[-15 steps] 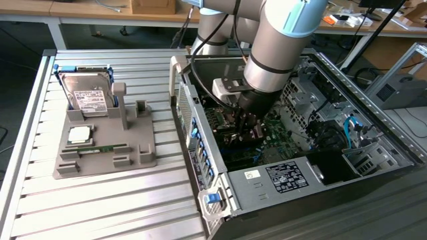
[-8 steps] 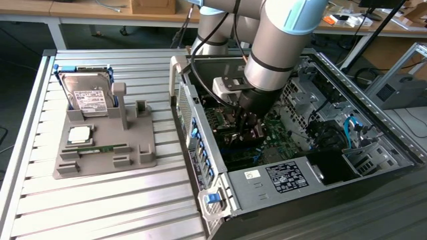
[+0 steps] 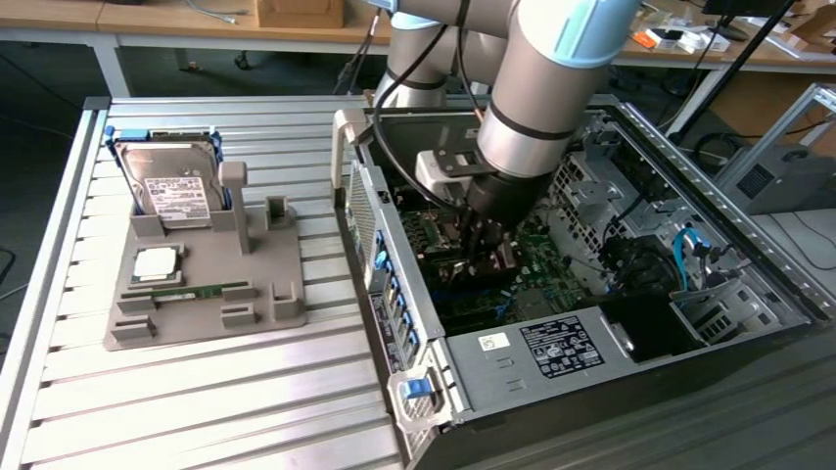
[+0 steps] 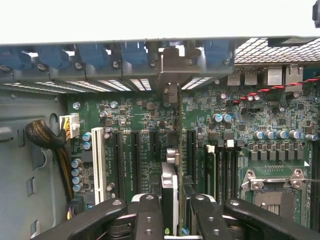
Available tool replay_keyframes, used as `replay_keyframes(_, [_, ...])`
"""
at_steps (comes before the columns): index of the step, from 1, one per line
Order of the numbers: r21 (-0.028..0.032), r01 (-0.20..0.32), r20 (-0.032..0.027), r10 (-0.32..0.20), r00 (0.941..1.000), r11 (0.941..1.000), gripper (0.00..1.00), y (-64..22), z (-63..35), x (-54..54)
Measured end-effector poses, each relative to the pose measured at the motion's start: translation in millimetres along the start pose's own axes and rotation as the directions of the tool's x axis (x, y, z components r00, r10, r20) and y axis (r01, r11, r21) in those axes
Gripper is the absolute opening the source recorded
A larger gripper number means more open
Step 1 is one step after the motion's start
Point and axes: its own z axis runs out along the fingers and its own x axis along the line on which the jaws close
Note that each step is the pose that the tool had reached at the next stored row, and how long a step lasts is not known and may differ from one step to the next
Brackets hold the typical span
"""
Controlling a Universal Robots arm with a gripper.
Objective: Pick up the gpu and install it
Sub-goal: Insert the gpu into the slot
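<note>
Inside the open computer case [image 3: 731, 294] at the exterior view's right, the gripper [image 4: 177, 210] clasps the gpu [image 4: 179, 130] edge-on over the green motherboard [image 4: 270, 120]. The white label [image 3: 562, 348] on the power supply is unreadable.

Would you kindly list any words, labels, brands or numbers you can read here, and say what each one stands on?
No text here can be read.
Hard drive white label: print too small to read.
Computer case black sticker: white print, too small.
Computer case small white sticker: unreadable.
Motherboard markings: too fine to read.
</note>
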Motion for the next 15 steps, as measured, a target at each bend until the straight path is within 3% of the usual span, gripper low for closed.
replay_keyframes(15, [-0.0001,-0.006,0.0023,0.006,1.0000,1.0000,0.27,4.4,0.1,-1.6])
